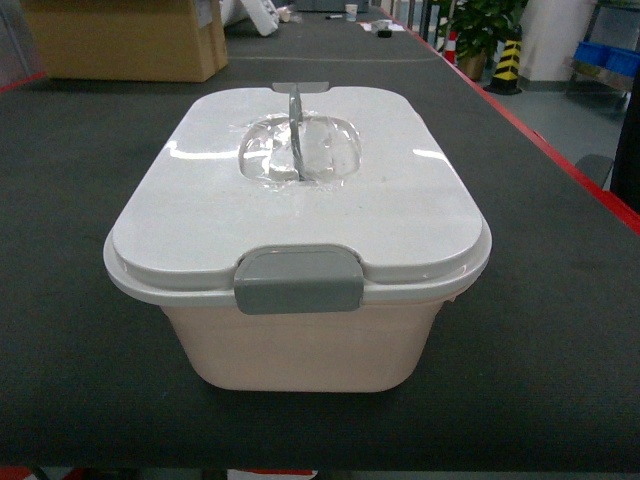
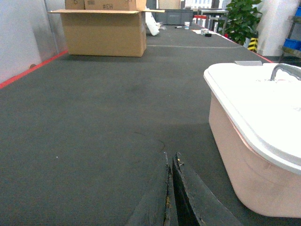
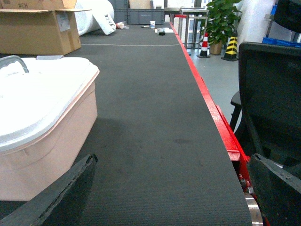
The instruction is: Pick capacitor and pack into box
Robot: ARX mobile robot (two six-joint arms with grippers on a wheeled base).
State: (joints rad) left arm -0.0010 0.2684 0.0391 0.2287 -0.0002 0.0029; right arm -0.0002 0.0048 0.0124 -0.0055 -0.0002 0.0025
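Left gripper is showing at the bottom of its wrist view with the two dark fingers pressed together, so I am reading it as closed, and it is holding nothing. It is hanging low over the dark mat, just beside the left wall of the box. Right gripper is standing wide open: one finger is sitting at the lower left of its view, near the box wall, and the other at the lower right, over the red edge of the table. Nothing is lying between them.

In the head view I am seeing neither gripper. The box is sitting in the middle of the mat, close to me. Its white lid is lying on the rim, and the grey clip on the near side is folded down over the rim. The grey handle is standing upright over a clear hollow in the middle of the lid. A second clip is showing at the far edge.

I am not finding any capacitor in the three views; whether one is inside the box, I cannot tell.

Far behind, a cardboard carton is resting on the mat at the left, and a green plant is standing on the floor at the right. A black chair is showing beside the table in the right wrist view.
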